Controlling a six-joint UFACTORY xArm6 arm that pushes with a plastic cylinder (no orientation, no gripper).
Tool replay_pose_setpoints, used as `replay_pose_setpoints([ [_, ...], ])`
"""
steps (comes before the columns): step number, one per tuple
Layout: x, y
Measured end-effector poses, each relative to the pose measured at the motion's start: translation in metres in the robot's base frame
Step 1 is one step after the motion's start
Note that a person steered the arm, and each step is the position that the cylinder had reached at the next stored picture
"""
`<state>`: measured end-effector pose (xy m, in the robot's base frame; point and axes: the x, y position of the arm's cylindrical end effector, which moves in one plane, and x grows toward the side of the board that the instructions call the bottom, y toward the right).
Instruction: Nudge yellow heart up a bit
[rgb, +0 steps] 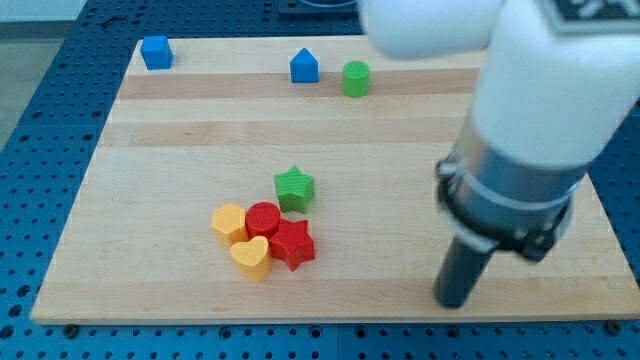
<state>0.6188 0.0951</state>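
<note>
The arm has no gripper to open or close; its tip (455, 301) sits well right of the yellow heart (251, 258), so it should swing below it and push up gently, sparing the touching red star (292, 244).

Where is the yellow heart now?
The yellow heart lies near the board's bottom edge, left of centre, touching the red star on its right, below the red cylinder.

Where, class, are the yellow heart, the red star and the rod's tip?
yellow heart (251, 257), camera view, its top face.
red star (293, 243), camera view, its top face.
my tip (454, 301), camera view, the rod's very end.
</note>
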Motion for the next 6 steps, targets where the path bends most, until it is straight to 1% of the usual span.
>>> replay_pose_setpoints([
  [1, -0.001, -0.029],
  [2, -0.001, -0.078],
  [3, -0.003, -0.11],
  [4, -0.016, -0.143],
  [5, -0.038, -0.164],
  [6, -0.055, -0.165],
])
